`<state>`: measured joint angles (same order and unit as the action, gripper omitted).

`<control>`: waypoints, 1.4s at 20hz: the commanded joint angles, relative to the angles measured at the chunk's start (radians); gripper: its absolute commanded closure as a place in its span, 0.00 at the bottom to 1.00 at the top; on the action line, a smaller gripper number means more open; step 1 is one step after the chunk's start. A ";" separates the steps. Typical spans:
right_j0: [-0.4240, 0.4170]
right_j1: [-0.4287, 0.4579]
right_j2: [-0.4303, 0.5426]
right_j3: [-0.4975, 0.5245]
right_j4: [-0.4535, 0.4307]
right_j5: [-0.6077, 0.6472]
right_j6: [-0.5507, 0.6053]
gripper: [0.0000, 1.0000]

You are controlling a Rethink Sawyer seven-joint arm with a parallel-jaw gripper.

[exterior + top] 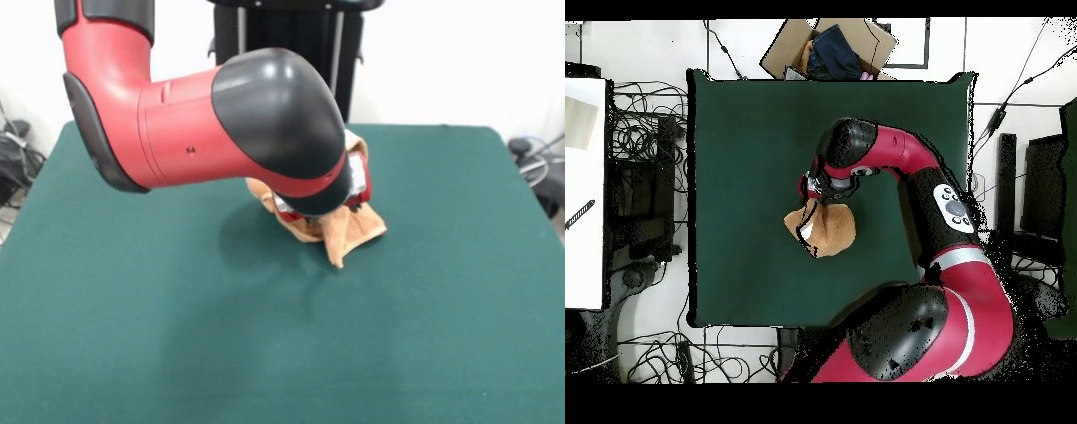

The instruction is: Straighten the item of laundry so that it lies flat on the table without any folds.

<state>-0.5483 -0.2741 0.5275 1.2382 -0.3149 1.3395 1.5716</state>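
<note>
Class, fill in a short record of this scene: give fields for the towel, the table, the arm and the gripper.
towel: orange-tan towel, crumpled in a heap, not flat
table: green table, towel near its middle
arm: red and black arm, bent low over the towel, hiding part of it
gripper: gripper at the towel's edge; open
task state: towel not yet straightened
</note>
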 commanded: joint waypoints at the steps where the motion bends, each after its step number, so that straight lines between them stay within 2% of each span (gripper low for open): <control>1: 0.038 0.059 0.073 -0.044 -0.063 -0.010 -0.251 0.00; 12: 0.038 0.076 0.077 -0.067 -0.064 0.004 -0.257 0.00; 17: 0.031 0.051 0.078 -0.032 -0.063 -0.007 -0.232 0.00; 24: 0.014 -0.020 0.075 0.071 -0.046 -0.057 -0.171 0.00; 28: 0.013 -0.033 0.074 0.089 -0.044 -0.070 -0.159 0.00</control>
<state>-0.5461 -0.2712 0.5519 1.2367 -0.3151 1.3393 1.5716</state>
